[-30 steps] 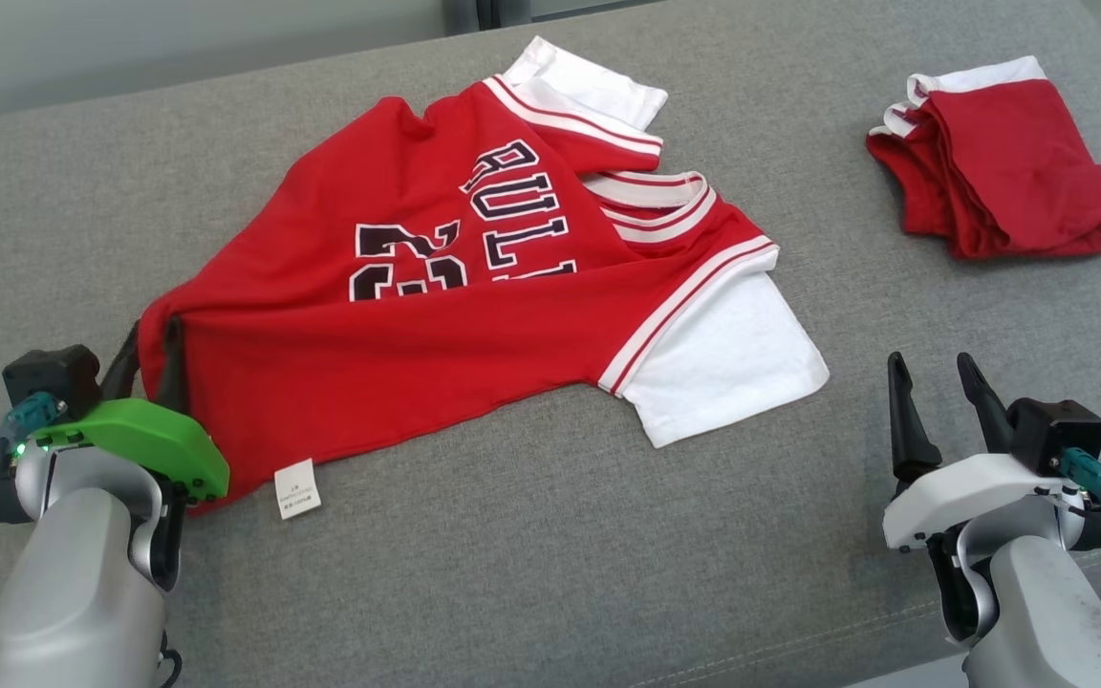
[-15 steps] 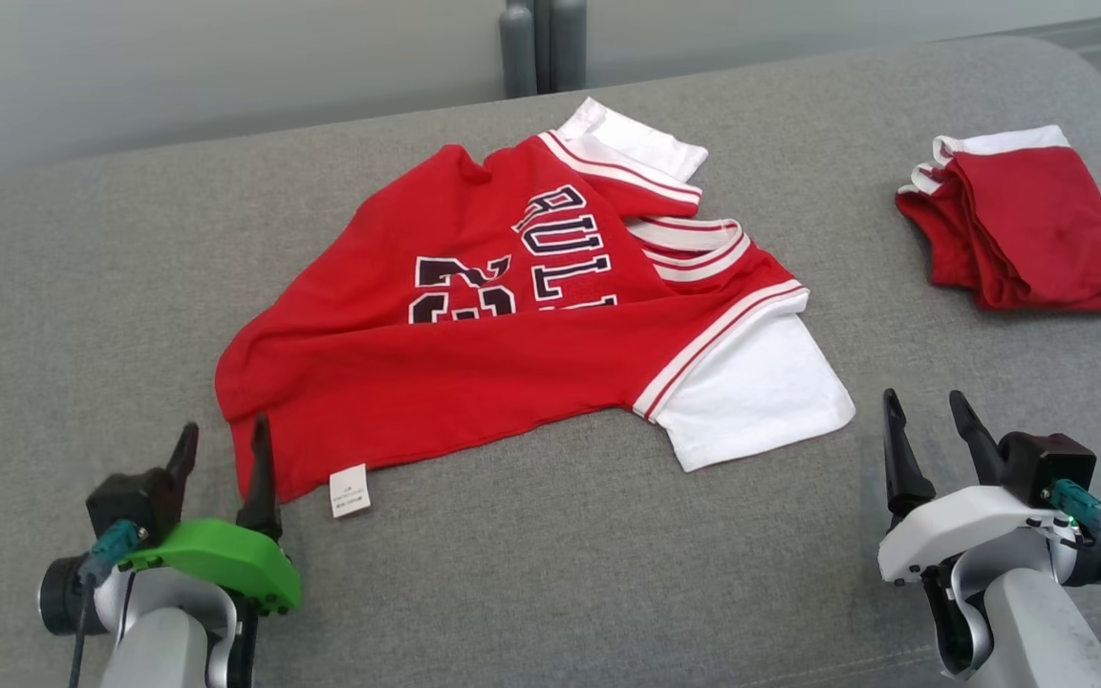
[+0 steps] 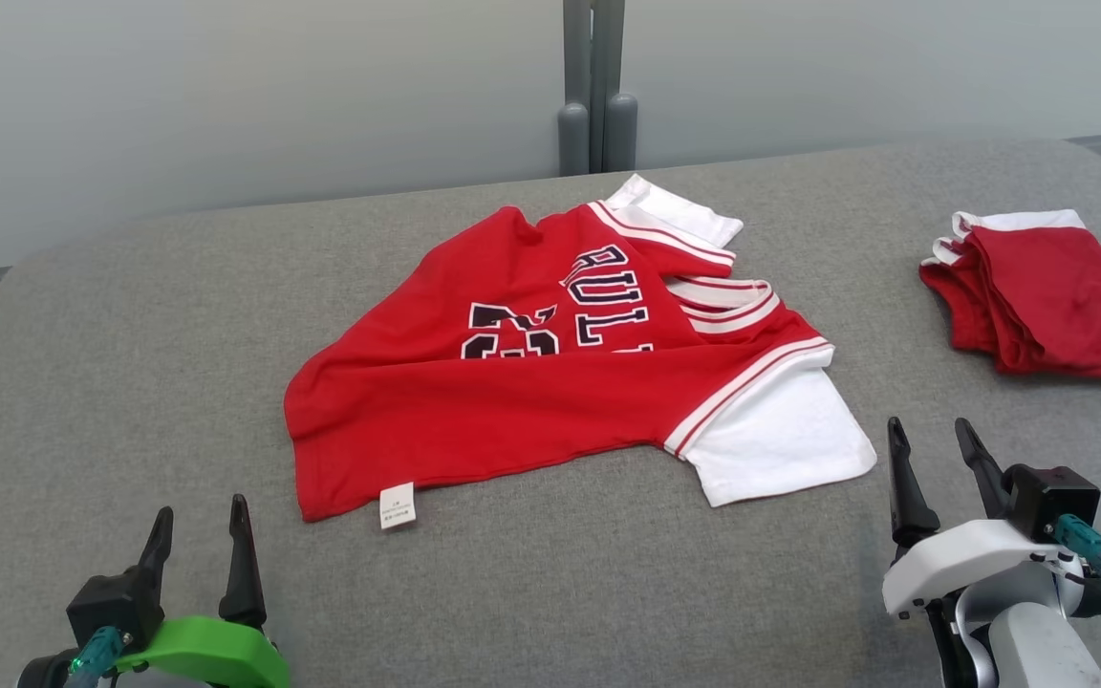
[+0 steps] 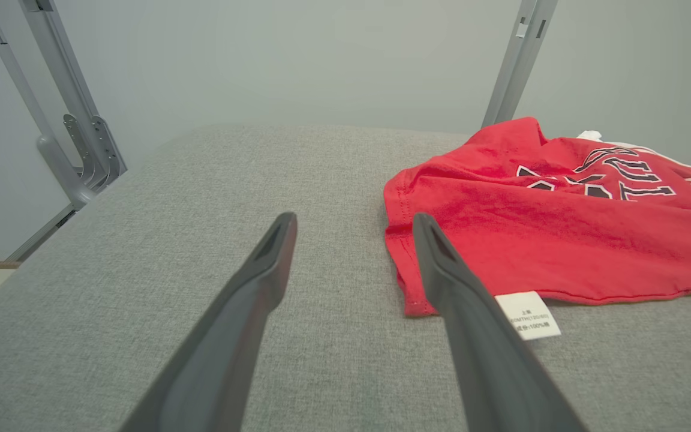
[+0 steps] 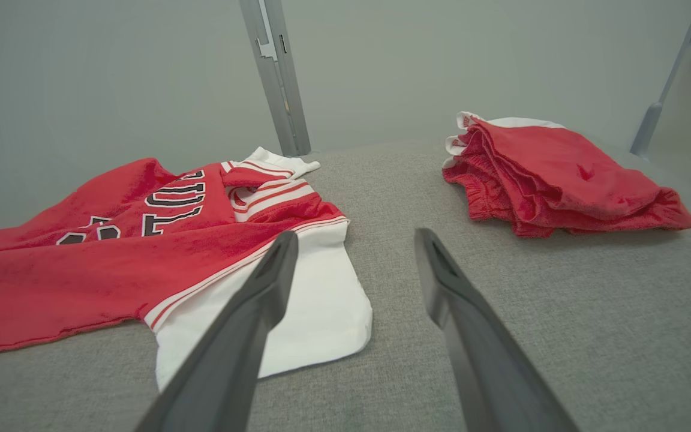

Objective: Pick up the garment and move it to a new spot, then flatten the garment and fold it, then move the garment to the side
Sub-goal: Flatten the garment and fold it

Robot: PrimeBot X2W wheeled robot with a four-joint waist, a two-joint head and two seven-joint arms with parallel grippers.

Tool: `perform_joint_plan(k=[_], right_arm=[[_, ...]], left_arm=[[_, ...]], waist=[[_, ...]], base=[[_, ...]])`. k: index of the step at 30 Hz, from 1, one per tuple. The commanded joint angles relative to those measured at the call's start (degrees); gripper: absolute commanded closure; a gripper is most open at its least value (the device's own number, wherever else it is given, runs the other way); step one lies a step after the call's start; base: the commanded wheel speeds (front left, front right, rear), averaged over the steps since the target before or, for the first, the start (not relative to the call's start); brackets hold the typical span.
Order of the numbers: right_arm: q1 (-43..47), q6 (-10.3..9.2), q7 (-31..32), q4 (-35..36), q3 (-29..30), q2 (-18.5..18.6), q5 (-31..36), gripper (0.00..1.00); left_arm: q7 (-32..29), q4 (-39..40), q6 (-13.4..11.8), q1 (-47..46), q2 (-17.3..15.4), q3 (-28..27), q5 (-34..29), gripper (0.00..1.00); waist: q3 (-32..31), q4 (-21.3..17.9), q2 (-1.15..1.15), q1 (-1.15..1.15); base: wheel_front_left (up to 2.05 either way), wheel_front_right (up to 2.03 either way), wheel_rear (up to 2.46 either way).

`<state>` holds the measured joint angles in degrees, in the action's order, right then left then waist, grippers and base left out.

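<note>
Left jaws spread, empty; right jaws likewise. Jersey (image 3: 512,411) lies rumpled mid-tabletop (image 3: 130,363), ahead of and between them, long axis running from left hem to right sleeves. Hem corner with white tag (image 4: 525,315) just ahead-right of left jaws, probably the closer reach; white sleeve (image 5: 321,324) ahead-left of right jaws

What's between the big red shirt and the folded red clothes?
Just bare grey cushion lies between the red shirt and the folded red clothes. The head view shows it clearly, and so does the right wrist view.
</note>
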<state>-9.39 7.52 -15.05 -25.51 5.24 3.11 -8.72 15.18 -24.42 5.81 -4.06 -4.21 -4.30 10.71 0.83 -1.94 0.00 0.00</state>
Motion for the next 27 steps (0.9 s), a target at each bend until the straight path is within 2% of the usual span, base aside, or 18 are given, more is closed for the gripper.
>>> perform_joint_plan(k=[1, 15, 27], right_arm=[[1.01, -0.07, -0.14, 0.68, -0.15, 0.13, 0.84, 0.0], [4.3, -0.07, -0.14, 3.61, -1.88, 0.15, 4.34, 0.0], [5.95, -0.07, -0.14, 3.24, -2.06, 0.02, 4.6, 0.0]], left_arm=[[-0.07, 0.52, 0.17, 1.12, 0.29, -0.44, -0.55, 0.0], [-0.08, 5.43, 1.0, 5.78, 1.11, -0.06, -3.66, 0.0], [-0.07, 4.44, 1.24, 6.93, 1.25, 2.08, -3.92, 0.0]], waist=[[-0.87, 0.83, 0.0, 0.0], [-3.07, 3.71, 0.0, 0.0], [-3.73, 4.98, 0.0, 0.0]], base=[[0.0, 0.0, 0.0], [0.0, 0.0, 0.0], [0.0, 0.0, 0.0]])
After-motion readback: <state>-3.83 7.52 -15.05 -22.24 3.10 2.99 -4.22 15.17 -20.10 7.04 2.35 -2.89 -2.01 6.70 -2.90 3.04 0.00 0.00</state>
